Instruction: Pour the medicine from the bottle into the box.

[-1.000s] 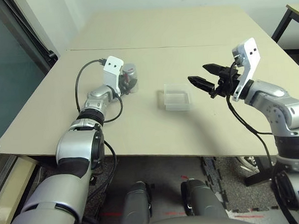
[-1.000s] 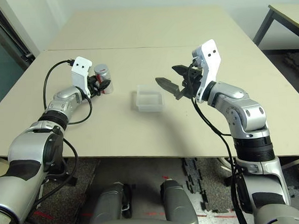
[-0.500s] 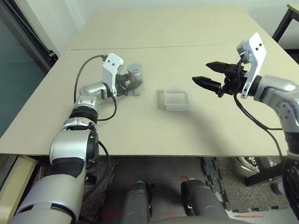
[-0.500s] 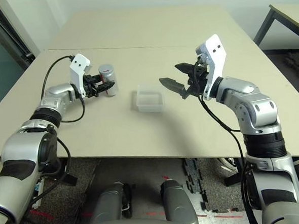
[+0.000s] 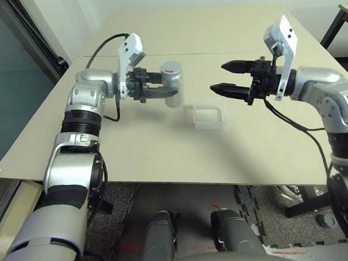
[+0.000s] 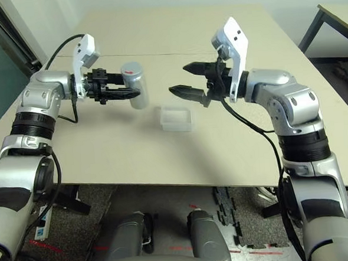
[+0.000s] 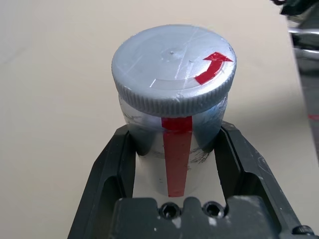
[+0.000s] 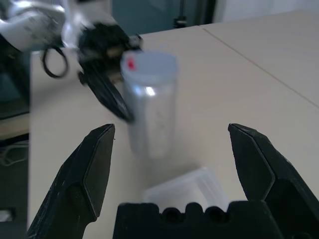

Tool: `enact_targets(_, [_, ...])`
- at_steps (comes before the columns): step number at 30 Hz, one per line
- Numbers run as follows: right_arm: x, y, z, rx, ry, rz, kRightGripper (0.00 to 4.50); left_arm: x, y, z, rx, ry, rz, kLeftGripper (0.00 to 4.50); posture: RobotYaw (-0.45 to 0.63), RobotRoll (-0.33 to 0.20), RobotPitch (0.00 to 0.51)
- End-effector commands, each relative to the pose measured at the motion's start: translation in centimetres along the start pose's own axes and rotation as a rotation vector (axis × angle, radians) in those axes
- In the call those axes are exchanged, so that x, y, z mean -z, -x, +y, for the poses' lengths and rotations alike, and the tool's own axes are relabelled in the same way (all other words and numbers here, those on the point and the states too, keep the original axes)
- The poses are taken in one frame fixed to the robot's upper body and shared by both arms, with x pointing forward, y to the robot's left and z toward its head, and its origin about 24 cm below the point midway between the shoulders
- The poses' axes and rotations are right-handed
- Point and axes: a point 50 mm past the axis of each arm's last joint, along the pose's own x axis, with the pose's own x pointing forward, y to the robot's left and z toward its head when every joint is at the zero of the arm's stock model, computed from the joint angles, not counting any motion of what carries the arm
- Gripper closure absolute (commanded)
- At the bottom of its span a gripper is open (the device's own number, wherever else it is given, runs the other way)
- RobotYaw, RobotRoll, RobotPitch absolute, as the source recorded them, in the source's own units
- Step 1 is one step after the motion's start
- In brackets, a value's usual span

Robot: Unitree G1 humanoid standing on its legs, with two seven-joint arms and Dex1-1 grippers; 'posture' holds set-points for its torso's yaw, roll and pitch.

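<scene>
A: The left gripper (image 5: 167, 94) is clamping the bottle (image 5: 172, 83) around its middle and holding it upright above the table (image 5: 163, 155), beside the box (image 5: 209, 115). The cap (image 7: 173, 69) is on.

B: And the right gripper (image 5: 225, 77)?

A: Its fingers are spread wide with nothing between them, pointing across at the bottle. The box is lying on the table between and below the two grippers.

B: What could go wrong, in your judgement?

A: Nothing is pouring while that cap is sealing the neck. If the right gripper is going for the cap, the bottle may spin inside the left one's grip rather than unscrew. Tilting well short of the box would drop the pill on the table.

B: Are the views differing?

A: The left wrist view is showing a red arrow on the cap and a red stripe down the bottle. The right wrist view is showing the bottle lined up between its own fingers, with the box beneath. I cannot see the pill anywhere.
</scene>
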Motion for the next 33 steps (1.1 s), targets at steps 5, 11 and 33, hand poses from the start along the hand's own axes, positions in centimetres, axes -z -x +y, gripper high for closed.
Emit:
enact_targets(5, [-0.9, -0.3, 0.4, -0.043, 0.016, 0.010, 0.00, -0.9, -2.4, -0.6, 0.083, -0.100, -0.009, 2.02, -0.10, 0.000, 0.077])
enact_targets(11, [-1.1, -1.0, 0.7, -0.065, 0.028, 0.012, 0.00, -1.2, -3.3, -0.7, 0.097, -0.124, -0.020, 2.02, -0.10, 0.000, 0.070])
enact_targets(33, [-0.9, -2.7, 0.9, -0.109, 0.089, -0.059, 1.92, -2.1, -3.7, -1.3, 0.124, -0.133, -0.049, 2.02, -0.07, 0.000, 0.075])
